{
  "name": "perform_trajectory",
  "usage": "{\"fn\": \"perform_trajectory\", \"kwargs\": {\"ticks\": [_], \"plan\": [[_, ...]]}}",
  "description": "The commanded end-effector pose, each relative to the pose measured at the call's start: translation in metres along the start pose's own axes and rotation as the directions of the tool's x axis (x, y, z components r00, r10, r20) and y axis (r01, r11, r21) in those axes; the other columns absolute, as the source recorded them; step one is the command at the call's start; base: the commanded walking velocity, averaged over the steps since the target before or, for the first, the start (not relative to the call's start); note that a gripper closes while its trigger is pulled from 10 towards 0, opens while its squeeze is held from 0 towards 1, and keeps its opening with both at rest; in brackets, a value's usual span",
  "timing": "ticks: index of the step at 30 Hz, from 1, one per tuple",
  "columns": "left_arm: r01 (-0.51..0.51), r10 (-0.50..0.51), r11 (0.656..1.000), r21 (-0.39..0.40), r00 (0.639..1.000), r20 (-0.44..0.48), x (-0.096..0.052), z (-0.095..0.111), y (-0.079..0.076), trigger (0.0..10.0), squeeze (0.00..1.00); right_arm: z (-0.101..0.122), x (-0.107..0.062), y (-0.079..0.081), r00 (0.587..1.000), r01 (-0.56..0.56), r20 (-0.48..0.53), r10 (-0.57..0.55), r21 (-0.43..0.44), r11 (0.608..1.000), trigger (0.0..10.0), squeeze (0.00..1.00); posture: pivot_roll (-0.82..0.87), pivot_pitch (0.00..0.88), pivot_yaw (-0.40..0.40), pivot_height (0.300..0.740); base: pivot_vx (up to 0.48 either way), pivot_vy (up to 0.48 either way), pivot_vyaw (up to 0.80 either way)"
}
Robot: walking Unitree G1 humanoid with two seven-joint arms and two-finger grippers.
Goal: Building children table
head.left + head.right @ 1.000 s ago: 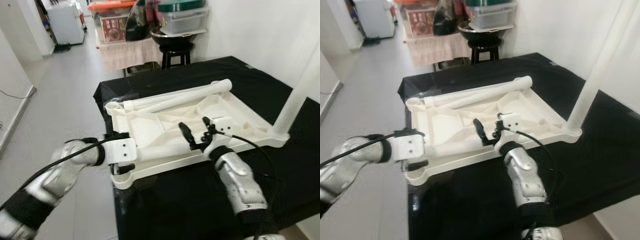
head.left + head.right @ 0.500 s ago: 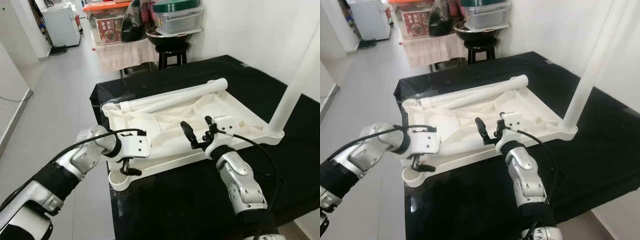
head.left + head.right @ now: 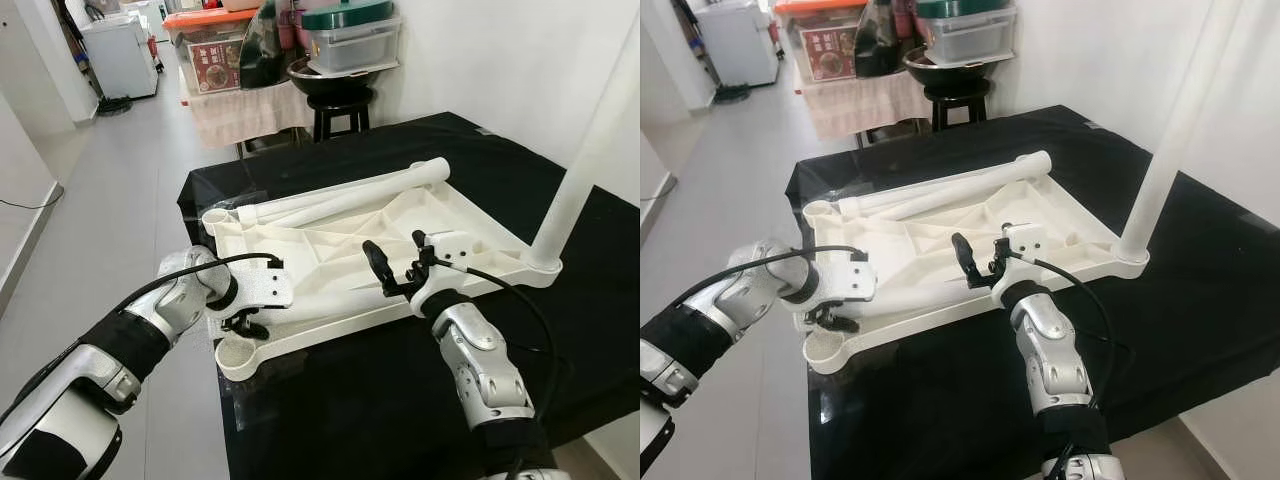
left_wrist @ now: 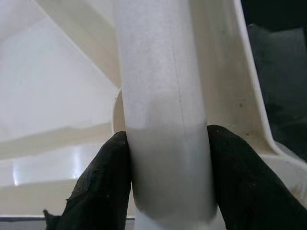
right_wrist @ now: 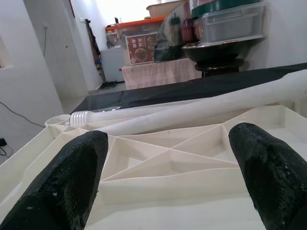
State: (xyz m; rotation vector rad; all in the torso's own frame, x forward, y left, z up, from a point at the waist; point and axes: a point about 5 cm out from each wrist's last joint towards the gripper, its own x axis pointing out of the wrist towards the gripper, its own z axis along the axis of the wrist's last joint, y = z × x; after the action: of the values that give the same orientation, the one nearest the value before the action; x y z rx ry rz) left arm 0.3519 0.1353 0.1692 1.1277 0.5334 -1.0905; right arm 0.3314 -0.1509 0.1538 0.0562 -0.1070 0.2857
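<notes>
L grip: we see left gripper [image 4: 168, 191] clamped on white plastic tube leg [image 4: 163, 96] in wrist view.
R grip: right gripper [image 3: 397, 262] wide open, holding nothing, mid-frame over upturned white ribbed plastic tabletop [image 3: 330, 245].
Writing: red poster, upper left, unreadable.

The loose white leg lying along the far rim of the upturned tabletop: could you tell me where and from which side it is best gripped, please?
Grip the loose leg on its smooth round shaft near mid-length, coming from above with the fingers across it. The threaded end by the corner socket should stay bare. The open right end effector is probably nearest.
</notes>
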Motion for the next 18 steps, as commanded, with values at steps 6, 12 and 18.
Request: {"fn": "perform_trajectory", "kwargs": {"ticks": [6,12,18], "plan": [[0.046,-0.045,0.999,0.018,0.997,-0.057,0.001,-0.008,-0.002,0.0,0.0,-0.003,-0.001,0.006,1.0,-0.009,-0.005,0.009,0.005,1.0,10.0,0.0,-0.06,0.0,0.084,0.74,0.0,0.0,0.0],[-0.009,0.009,1.0,0.015,1.0,-0.012,0.001,-0.002,0.005,0.0,0.0,-0.002,-0.001,0.005,1.0,-0.002,-0.002,0.002,0.0,1.0,10.0,0.0,-0.07,0.0,0.083,0.74,0.0,0.0,0.0],[-0.213,0.221,0.974,-0.074,0.966,0.135,-0.017,0.011,0.03,0.0,0.0,0.029,0.003,-0.005,0.991,-0.008,0.136,-0.02,0.201,0.98,10.0,0.0,-0.07,0.0,0.086,0.74,0.0,0.0,0.0]]}}
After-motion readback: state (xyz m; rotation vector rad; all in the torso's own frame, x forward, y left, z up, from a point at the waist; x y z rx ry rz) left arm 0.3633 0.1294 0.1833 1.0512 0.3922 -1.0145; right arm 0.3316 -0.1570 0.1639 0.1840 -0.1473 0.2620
